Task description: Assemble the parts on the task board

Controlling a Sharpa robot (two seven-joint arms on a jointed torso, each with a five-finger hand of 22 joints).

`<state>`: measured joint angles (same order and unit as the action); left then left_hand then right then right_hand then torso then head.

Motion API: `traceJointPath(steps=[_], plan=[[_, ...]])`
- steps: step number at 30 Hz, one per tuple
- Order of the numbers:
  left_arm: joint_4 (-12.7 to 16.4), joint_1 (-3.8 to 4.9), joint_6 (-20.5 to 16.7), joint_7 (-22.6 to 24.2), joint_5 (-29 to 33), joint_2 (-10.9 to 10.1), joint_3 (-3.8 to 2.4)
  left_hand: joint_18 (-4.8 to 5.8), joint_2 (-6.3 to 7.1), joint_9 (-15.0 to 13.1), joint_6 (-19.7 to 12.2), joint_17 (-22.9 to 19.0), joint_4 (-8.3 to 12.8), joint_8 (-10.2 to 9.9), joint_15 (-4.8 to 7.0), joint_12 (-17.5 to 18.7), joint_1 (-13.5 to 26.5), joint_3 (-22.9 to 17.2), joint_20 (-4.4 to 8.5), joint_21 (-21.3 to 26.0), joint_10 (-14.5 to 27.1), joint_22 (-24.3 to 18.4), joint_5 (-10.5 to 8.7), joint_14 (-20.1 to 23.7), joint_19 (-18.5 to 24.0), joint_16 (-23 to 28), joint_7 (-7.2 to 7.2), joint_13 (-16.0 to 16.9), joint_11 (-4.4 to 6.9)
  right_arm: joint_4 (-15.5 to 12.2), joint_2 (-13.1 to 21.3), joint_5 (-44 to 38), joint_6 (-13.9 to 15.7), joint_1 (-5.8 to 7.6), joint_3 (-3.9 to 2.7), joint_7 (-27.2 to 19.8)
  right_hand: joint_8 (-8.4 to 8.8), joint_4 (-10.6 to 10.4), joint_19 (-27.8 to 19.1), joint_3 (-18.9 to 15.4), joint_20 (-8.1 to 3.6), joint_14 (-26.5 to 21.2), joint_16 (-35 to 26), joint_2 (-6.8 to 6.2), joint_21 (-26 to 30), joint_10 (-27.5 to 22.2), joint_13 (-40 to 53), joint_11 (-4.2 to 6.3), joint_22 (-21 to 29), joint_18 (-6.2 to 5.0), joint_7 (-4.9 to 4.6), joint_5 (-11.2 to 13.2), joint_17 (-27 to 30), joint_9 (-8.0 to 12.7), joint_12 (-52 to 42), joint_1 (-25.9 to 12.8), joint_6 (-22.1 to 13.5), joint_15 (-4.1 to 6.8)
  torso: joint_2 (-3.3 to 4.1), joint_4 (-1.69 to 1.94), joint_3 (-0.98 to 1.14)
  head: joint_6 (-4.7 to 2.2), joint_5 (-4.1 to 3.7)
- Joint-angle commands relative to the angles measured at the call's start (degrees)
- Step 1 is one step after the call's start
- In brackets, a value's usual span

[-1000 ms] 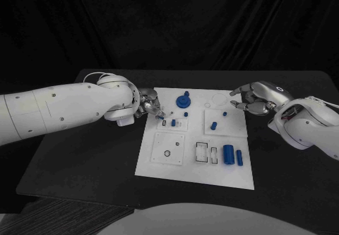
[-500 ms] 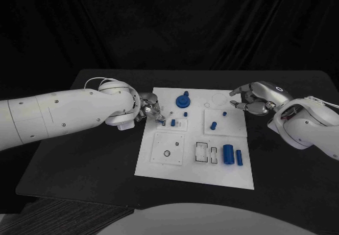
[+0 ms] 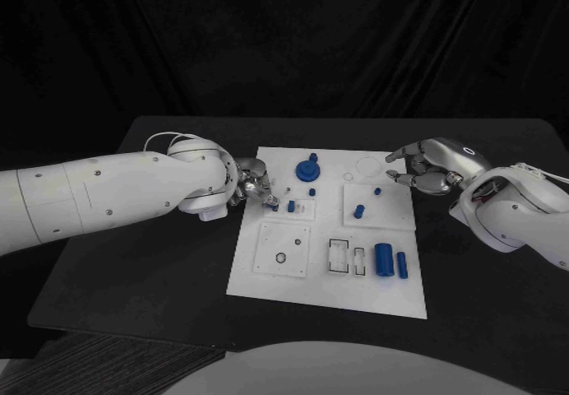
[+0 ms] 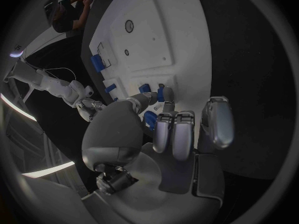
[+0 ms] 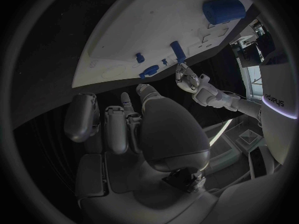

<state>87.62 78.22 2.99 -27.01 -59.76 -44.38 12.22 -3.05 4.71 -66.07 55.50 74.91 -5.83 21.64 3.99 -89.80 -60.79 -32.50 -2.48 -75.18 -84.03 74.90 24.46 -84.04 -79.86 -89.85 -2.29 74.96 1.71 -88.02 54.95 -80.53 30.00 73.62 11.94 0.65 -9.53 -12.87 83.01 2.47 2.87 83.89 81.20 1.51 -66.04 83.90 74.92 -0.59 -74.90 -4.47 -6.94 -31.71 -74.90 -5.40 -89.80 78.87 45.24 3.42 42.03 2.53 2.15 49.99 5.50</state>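
The white task board (image 3: 326,280) lies flat in the middle of the black bench (image 3: 142,280), its long axis running away from the robot. On it, a round blue part with a peg on top (image 3: 308,170) stands near the far edge. A small blue part (image 3: 290,206) stands in the raised plate at the board's left side, and another short one (image 3: 358,211) sits on the square plate to its right. Nearer the robot, a thick blue cylinder (image 3: 383,257) and a thin one (image 3: 402,263) lie side by side, long axes pointing away from the robot, next to two rectangular slots (image 3: 340,256).

The left robot hand (image 3: 252,185) is at the board's left edge, fingers curled toward the small blue part; whether it holds anything I cannot tell. The right robot hand (image 3: 424,171) hovers at the board's far right corner, fingers curled inward with nothing in them.

Bare bench lies open on both sides of the board and in front of it.
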Motion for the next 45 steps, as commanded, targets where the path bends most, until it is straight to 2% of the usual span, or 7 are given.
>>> traceJointPath(steps=[1, 12, 21, 24, 28, 38, 45], plan=[[0.12, -0.14, -0.1, 0.35, -0.07, 0.18, -0.04, -0.8, -0.71, -0.09, 0.16, 15.09, 3.04, 0.07, 0.0, -0.2, 0.09, -2.76, -0.06, 0.21, -5.97, 9.96, 0.17, -5.96, 0.08, -0.15, 0.27, 15.04, 0.05, 0.0, 0.01, -0.15, 0.72, -0.17, -0.03, 0.96, 0.34, 0.1, -0.2, 0.33, 0.27, 4.1, -0.34, -0.09, 0.24, 6.1, 15.08, -0.41, -8.68, -0.33, -0.05, -0.38, -6.31, 0.06, -0.2, 0.48, 0.34, -0.43, 0.0, 0.02, -0.03, 0.01, -0.08], [-0.36, -0.32, 0.76, 0.94, -0.08, 0.69, -0.03, -0.83, -1.11, -0.07, 0.21, 15.09, 2.77, 0.01, 0.03, -0.2, 0.44, -1.93, -0.03, 0.38, -5.97, 9.92, -0.37, -5.96, 0.14, -0.15, 0.3, 15.04, 0.07, 0.11, -0.08, -0.15, 0.73, -0.23, -0.03, 1.0, 0.34, 0.1, -0.2, 0.33, 0.27, 4.1, -0.34, -0.09, 0.24, 6.1, 15.08, -0.41, -8.68, -0.33, -0.05, -0.38, -6.31, 0.06, -0.2, 0.48, 0.34, -0.43, 0.0, 0.01, 0.02, 0.01, 0.09], [-0.59, -0.44, 1.43, 0.66, -0.08, 0.81, -0.03, -0.86, -2.56, 0.51, 0.24, 15.09, 1.61, -0.84, 0.04, -0.2, 1.03, 2.85, -0.06, 0.87, -5.97, 9.84, -9.21, -5.96, 0.26, -0.15, 0.43, 15.04, 0.1, 0.1, -0.03, -0.15, 0.66, -0.29, -0.03, 1.1, 0.44, 0.09, -0.2, 0.47, 0.26, 4.07, -0.41, -0.18, 0.25, 6.1, 15.08, -0.42, -8.68, -0.33, -0.07, -0.54, -6.24, 0.12, -0.2, 0.43, 0.29, -0.42, -0.02, 0.01, 0.02, 0.01, 0.11], [-0.61, -0.45, 1.64, 0.41, -0.08, 0.8, -0.03, -0.88, -2.6, 0.68, 0.37, 15.09, 1.16, -1.01, -0.01, -0.2, 1.31, 3.99, -0.04, 0.94, -5.97, 9.84, -10.29, -5.96, 0.27, -0.15, 0.39, 15.04, 0.05, 0.09, -0.01, -0.15, 0.64, -0.3, -0.03, 1.11, 0.44, 0.09, -0.2, 0.47, 0.26, 4.07, -0.41, -0.18, 0.25, 6.1, 15.08, -0.42, -8.68, -0.33, -0.07, -0.54, -6.24, 0.12, -0.2, 0.43, 0.29, -0.42, 0.0, 0.0, -0.01, 0.01, 0.09], [-0.62, -0.47, 1.9, 0.03, -0.08, 0.77, -0.03, -0.94, -2.94, 1.16, 0.5, 15.09, 0.05, -1.57, -0.07, -0.2, 1.55, 6.74, -0.12, 1.29, -5.97, 9.76, -13.84, -5.96, 0.4, -0.15, 0.31, 15.04, -0.03, 0.08, 0.01, -0.15, 0.63, -0.31, -0.03, 1.12, 0.44, 0.09, -0.2, 0.47, 0.26, 4.07, -0.41, -0.18, 0.25, 6.1, 15.08, -0.42, -8.68, -0.33, -0.07, -0.54, -6.24, 0.12, -0.2, 0.43, 0.29, -0.42, 0.0, -0.01, -0.02, 0.01, 0.13], [-0.53, -0.47, 1.75, -0.51, -0.08, 0.55, -0.03, -1.02, -3.05, 1.41, 0.06, 15.09, -2.71, -2.18, -0.41, -0.2, 2.96, 11.68, -0.39, 1.79, -5.97, 9.65, -16.17, -5.96, 0.61, -0.15, -0.16, 15.04, -0.45, 0.08, 0.03, -0.15, 0.63, -0.36, -0.03, 1.11, 0.48, 0.09, -0.2, 0.52, 0.26, 4.07, -0.39, -0.25, 0.27, 6.1, 15.08, -0.42, -8.68, -0.33, -0.07, -0.58, -6.25, 0.15, -0.2, 0.39, 0.28, -0.42, 0.01, 0.02, -0.02, 0.01, 0.06], [-0.52, -0.48, 0.85, 0.04, -0.08, 0.43, -0.03, -1.02, -3.66, 0.05, 0.38, 15.09, -7.11, -0.77, -0.58, -0.2, 6.0, 17.06, -0.59, 1.79, -5.97, 9.69, -17.54, -5.96, 0.51, -0.15, -0.19, 15.04, -0.56, 0.13, -0.02, -0.15, 0.64, -0.4, -0.03, 1.08, 0.48, 0.09, -0.2, 0.52, 0.26, 4.07, -0.39, -0.25, 0.27, 6.1, 15.08, -0.42, -8.68, -0.33, -0.07, -0.58, -6.25, 0.15, -0.2, 0.39, 0.28, -0.42, 0.04, 0.01, -0.04, 0.01, 0.13]])
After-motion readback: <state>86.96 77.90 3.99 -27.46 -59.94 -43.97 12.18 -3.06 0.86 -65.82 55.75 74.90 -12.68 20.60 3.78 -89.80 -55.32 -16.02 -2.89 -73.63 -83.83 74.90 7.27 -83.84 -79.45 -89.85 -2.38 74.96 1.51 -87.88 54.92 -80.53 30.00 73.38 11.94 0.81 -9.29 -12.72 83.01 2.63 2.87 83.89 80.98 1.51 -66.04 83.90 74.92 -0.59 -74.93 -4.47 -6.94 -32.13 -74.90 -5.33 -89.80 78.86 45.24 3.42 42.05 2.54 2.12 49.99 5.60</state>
